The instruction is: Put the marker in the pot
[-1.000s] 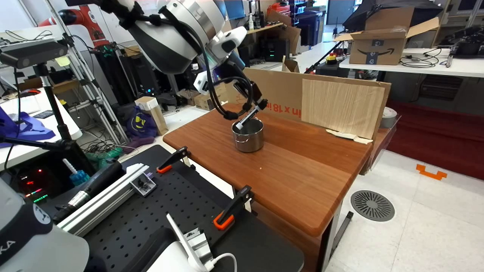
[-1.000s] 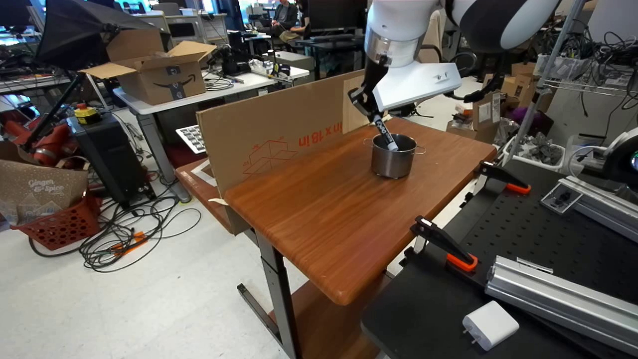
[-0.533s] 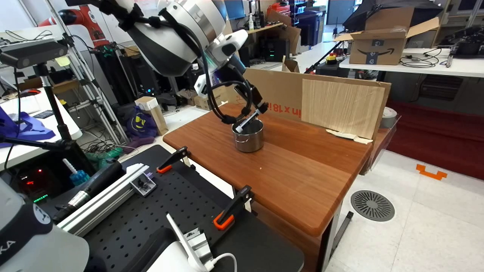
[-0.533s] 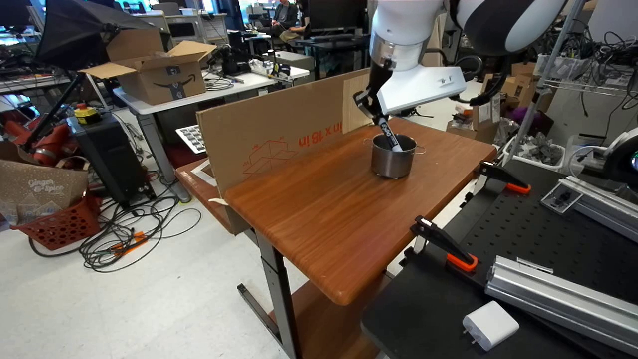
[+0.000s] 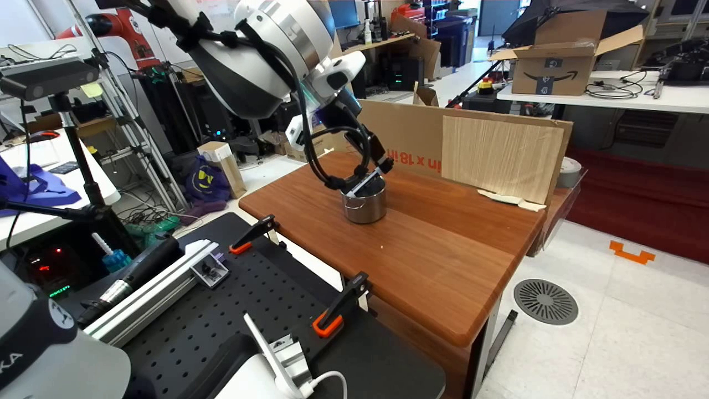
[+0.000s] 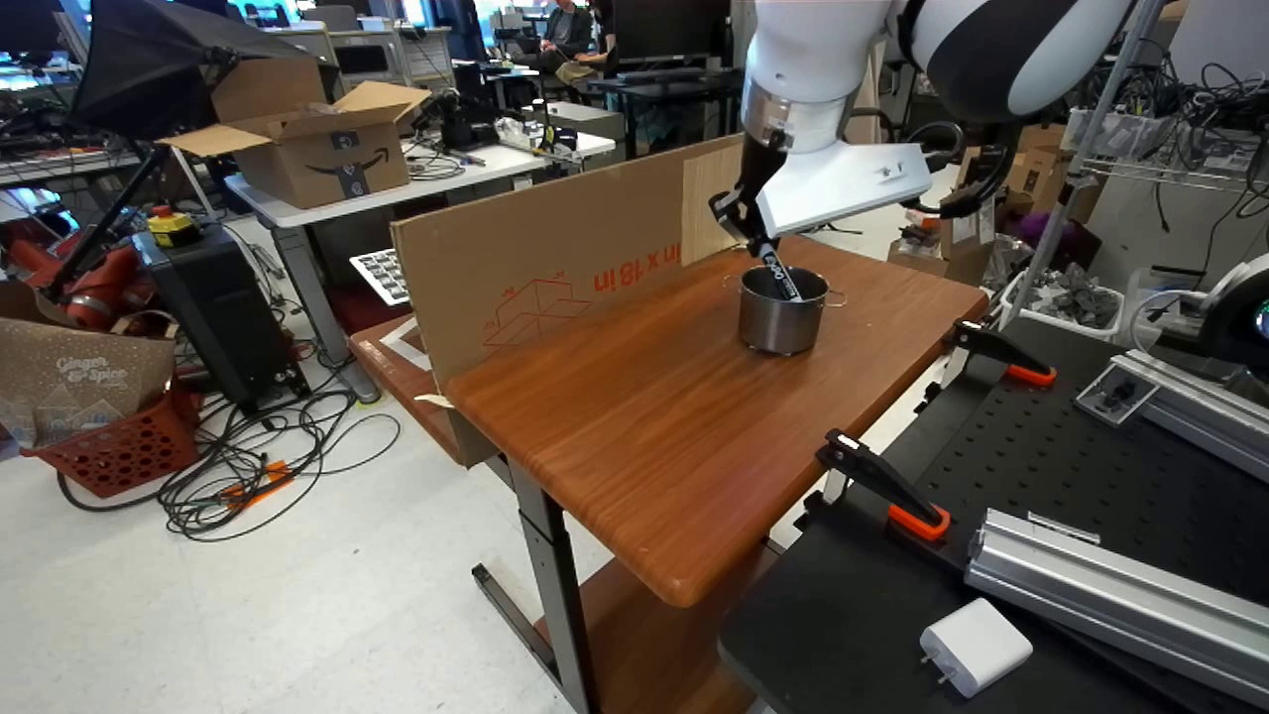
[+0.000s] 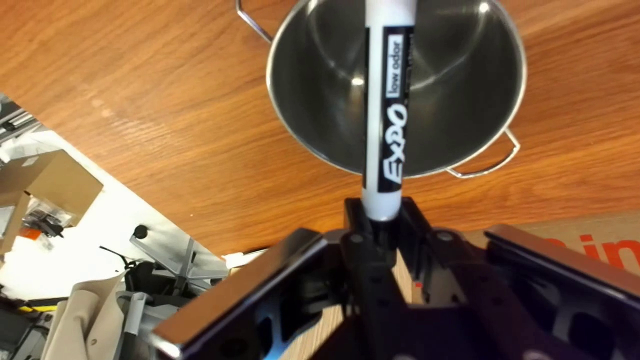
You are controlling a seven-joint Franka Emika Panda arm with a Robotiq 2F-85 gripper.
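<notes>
The marker (image 7: 387, 110) is white with a black Expo label. My gripper (image 7: 382, 212) is shut on its capped end in the wrist view. The silver-grey metal pot (image 7: 320, 110) stands upright on the table, its mouth under the marker. In both exterior views the gripper (image 5: 384, 164) (image 6: 761, 246) is just above the rim of the pot (image 5: 365, 209) (image 6: 779, 325). The marker (image 5: 363, 184) (image 6: 780, 275) slants down into the pot's opening. Its lower tip is hidden behind the near rim in an exterior view. I cannot tell whether it touches the pot.
The pot stands on a brown wooden table (image 5: 443, 266). A cardboard panel (image 6: 575, 248) stands upright along the table's far edge. Black clamps (image 5: 343, 305) sit at the near edge beside a black perforated board (image 5: 221, 321). The pot has thin wire side handles (image 7: 487, 172).
The gripper has moved down with the marker in it. The marker's white lower end, seen above the near rim before in an exterior view, is now deeper in the pot. The pot stays put.
</notes>
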